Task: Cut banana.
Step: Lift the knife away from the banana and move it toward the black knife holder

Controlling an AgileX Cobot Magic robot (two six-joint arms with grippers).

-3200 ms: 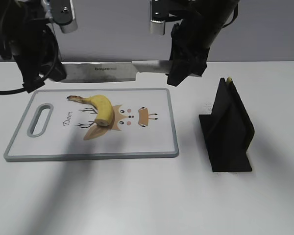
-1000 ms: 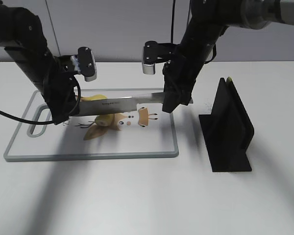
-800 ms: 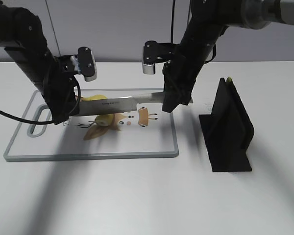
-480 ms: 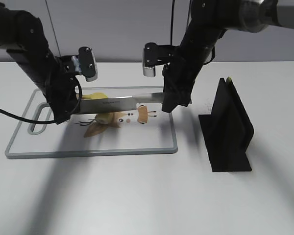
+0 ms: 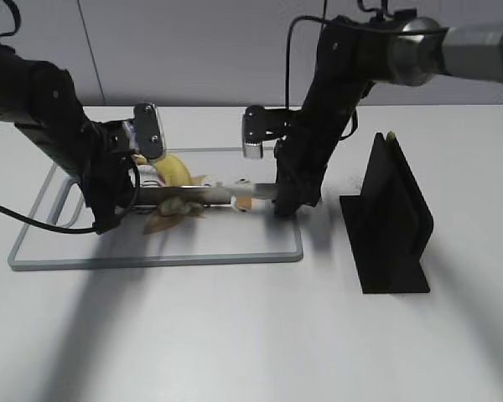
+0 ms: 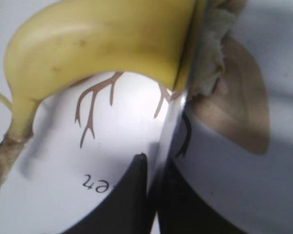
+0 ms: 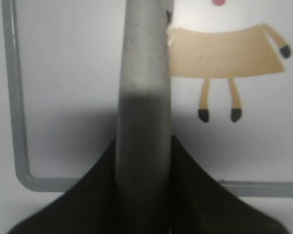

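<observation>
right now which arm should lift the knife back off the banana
Right. Its tool grips the knife by the handle end, so it controls the blade. The left tool is shut on the blade's far tip beside the banana, only steadying it.

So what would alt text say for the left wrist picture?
A knife blade stands edge-down through a yellow banana on a white cutting board printed with brown antlers; pale mashed flesh shows beyond the blade.

Banana (image 5: 173, 170): yellow, curved, brown-stemmed, lying flat just beside the left claw (image 5: 117, 205); cut end frayed.
</observation>
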